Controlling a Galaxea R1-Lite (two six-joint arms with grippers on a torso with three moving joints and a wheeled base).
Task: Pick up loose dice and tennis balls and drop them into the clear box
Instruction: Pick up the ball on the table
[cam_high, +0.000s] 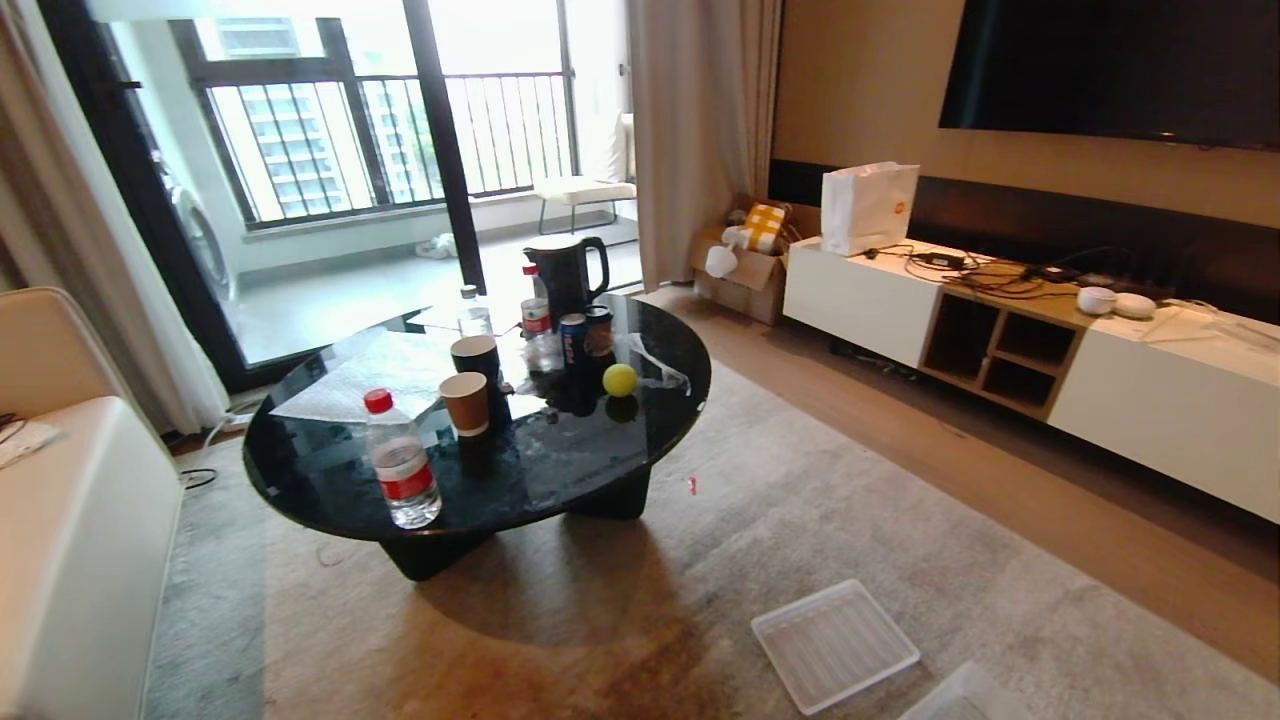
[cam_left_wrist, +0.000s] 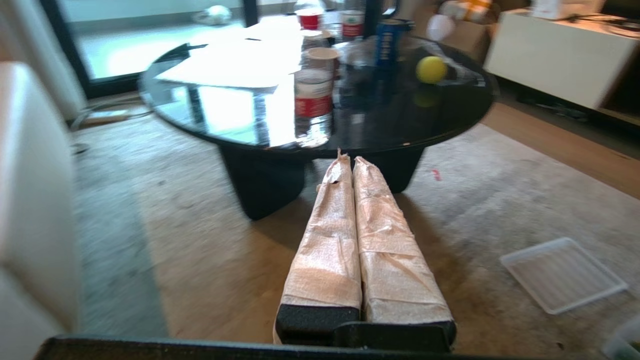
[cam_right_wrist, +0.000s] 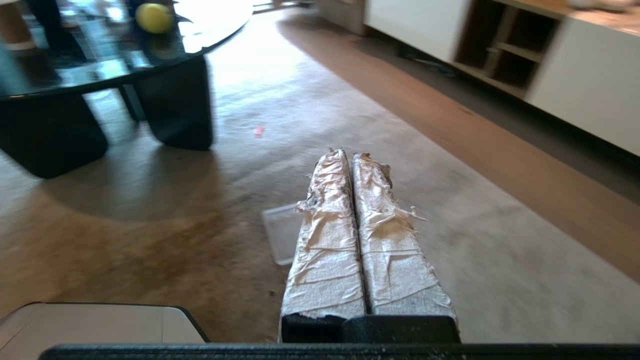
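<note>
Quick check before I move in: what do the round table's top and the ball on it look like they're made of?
Table top: looks like polished black stone or glass, since it mirrors the window and bottles. Tennis ball: matte yellow-green, apparently felt, with no shine.

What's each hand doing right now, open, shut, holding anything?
Left hand: shut, holding nothing, above the rug.
Right hand: shut, holding nothing, above the rug.
</note>
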